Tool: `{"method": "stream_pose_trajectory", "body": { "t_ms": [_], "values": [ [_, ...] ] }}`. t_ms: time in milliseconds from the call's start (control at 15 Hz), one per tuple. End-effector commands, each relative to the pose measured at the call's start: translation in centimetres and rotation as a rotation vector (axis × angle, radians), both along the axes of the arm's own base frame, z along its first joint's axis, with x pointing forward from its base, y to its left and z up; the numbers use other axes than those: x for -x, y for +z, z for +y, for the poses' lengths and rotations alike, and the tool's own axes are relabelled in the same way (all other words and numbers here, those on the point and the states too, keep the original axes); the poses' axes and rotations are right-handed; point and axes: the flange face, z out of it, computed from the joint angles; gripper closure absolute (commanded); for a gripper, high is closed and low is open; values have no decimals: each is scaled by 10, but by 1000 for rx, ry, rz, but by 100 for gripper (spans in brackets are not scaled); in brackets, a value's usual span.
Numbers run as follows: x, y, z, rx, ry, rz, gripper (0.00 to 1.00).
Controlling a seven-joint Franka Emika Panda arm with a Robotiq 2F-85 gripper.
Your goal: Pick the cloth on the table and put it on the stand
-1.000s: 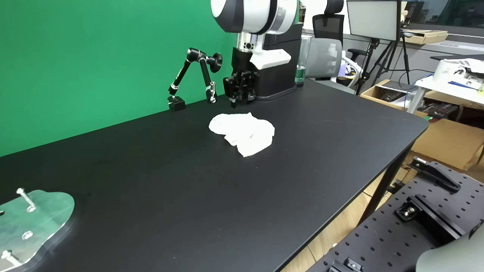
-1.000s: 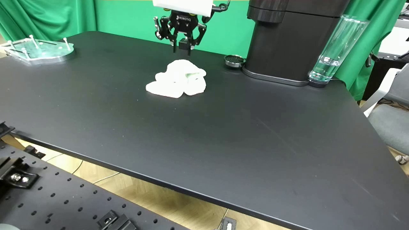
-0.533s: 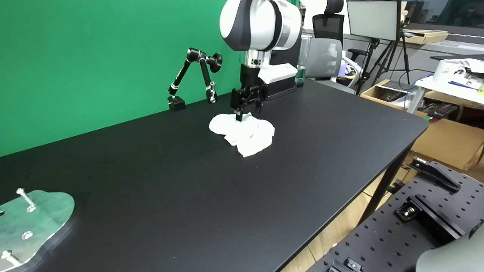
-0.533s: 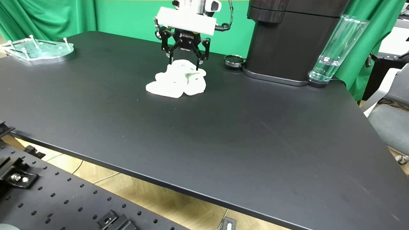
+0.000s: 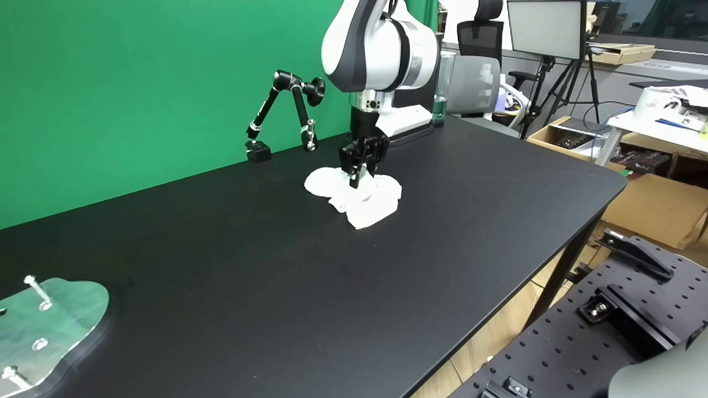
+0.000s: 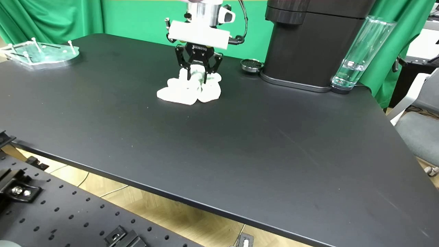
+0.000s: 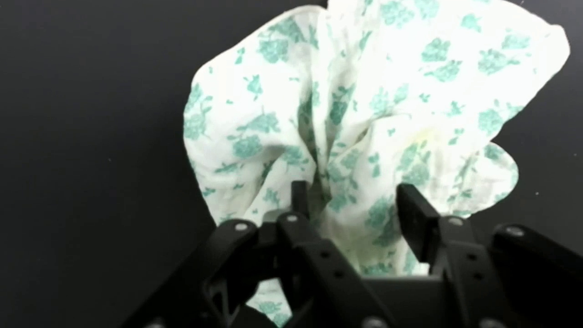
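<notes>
Far on the black table (image 6: 240,147), white green-flowered cloth (image 7: 355,123) seemed soft, best pinched mid-fold; we couldn't tell if the black gripper (image 6: 197,79) clenched.

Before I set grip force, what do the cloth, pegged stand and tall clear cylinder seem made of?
Cloth: soft matte fabric, perhaps cotton; it creases and bunches.
Pegged stand: glossy plastic or glass sheet, going by its sheen; cannot tell which.
Tall clear cylinder: smooth, glossy glass or plastic; green curtain shows through.
</notes>
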Motion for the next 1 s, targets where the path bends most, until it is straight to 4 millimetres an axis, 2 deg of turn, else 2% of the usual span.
{"method": "stream_pose_trajectory", "body": {
  "t_ms": [0,200,267,467,667,933],
  "values": [
    [-6,6,2,-1,-4,-38,75],
    [-8,18,4,11,-2,-69,95],
    [-9,25,6,20,2,-83,100],
    [-14,50,10,52,-2,-135,100],
    [-21,86,19,67,-32,-177,99],
    [-26,129,48,69,7,-216,99]
  ]
}}
